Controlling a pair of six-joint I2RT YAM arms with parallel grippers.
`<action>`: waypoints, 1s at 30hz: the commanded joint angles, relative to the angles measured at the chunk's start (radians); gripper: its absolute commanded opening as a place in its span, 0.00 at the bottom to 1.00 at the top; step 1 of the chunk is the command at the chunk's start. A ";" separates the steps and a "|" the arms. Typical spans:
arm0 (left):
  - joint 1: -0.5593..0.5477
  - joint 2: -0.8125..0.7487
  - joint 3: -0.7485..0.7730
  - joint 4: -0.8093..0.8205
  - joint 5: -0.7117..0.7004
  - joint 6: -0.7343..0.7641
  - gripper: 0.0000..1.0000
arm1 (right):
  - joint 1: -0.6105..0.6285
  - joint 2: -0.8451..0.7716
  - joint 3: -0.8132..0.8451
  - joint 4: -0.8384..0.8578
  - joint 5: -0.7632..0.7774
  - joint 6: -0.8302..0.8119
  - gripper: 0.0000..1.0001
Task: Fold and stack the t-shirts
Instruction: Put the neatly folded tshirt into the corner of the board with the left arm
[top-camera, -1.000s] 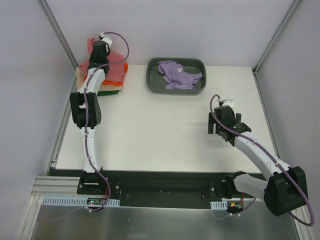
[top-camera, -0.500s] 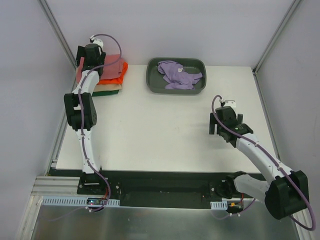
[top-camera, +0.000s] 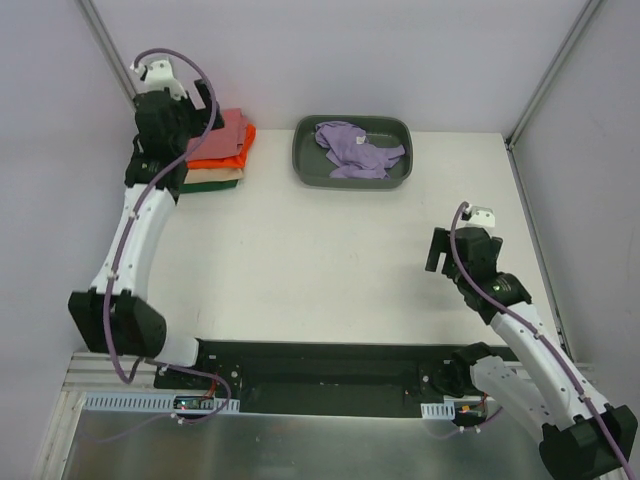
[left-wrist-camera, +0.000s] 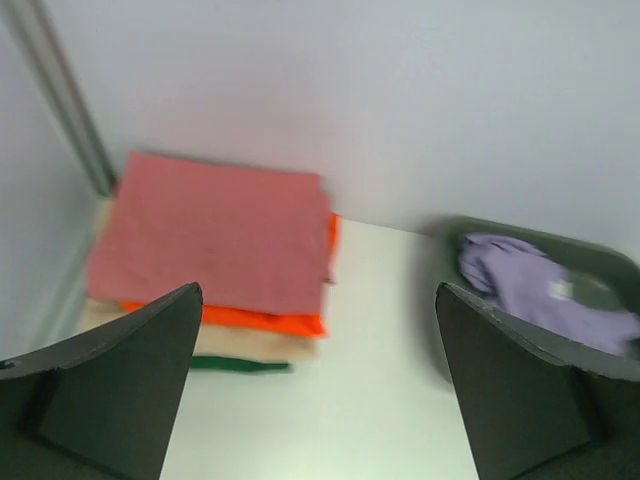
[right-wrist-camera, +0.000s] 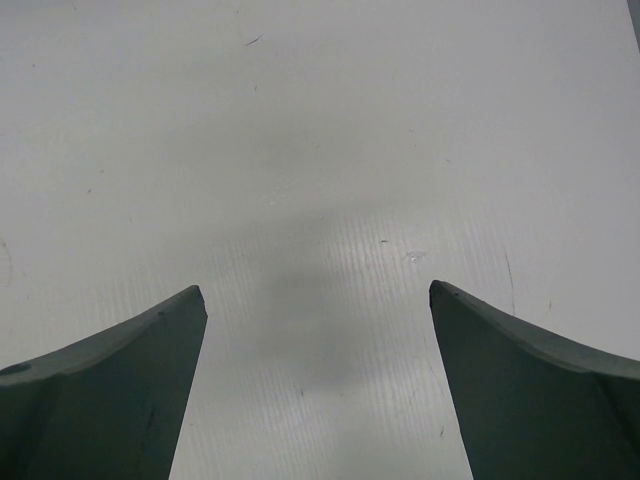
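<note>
**Bench stock: two arms, five tees, one tray**

- Left arm: elbow high at the near-left and forearm reaching to the far-left corner. The left end effector (left-wrist-camera: 315, 292) points nearly level, high above the counter, fingers spread wide with nothing between them.
- Right arm: elbow folded out at the near-right and wrist tipped down over the right side of the counter (top-camera: 320, 260). The right end effector (right-wrist-camera: 315, 290) has its fingers wide apart above bare surface, holding nothing.
- Counter: white, matt, faintly ribbed and lightly scuffed, enclosed by pale walls (top-camera: 330, 50) with grey metal corner posts.
- Stack in the far-left corner: flat folded cloth, edges roughly aligned. From the top: rose-red tee (left-wrist-camera: 215, 230), orange tee (left-wrist-camera: 270, 321), tan tee (left-wrist-camera: 250, 345), dark green tee (left-wrist-camera: 240, 366).
- Tray (top-camera: 305, 165): dark grey plastic, a rounded rectangle at the far centre, well apart from the stack.
- Lavender tee (top-camera: 352, 148): soft, crumpled and unfolded, lying inside the tray.
</note>
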 joint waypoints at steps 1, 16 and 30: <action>-0.146 -0.224 -0.287 -0.014 -0.017 -0.220 0.99 | -0.007 -0.051 -0.022 -0.003 -0.052 0.028 0.96; -0.460 -1.152 -1.250 -0.110 -0.118 -0.473 0.99 | -0.007 -0.129 -0.120 0.155 -0.175 0.041 0.96; -0.460 -1.153 -1.224 -0.181 -0.145 -0.435 0.99 | -0.009 -0.381 -0.290 0.280 -0.174 0.084 0.96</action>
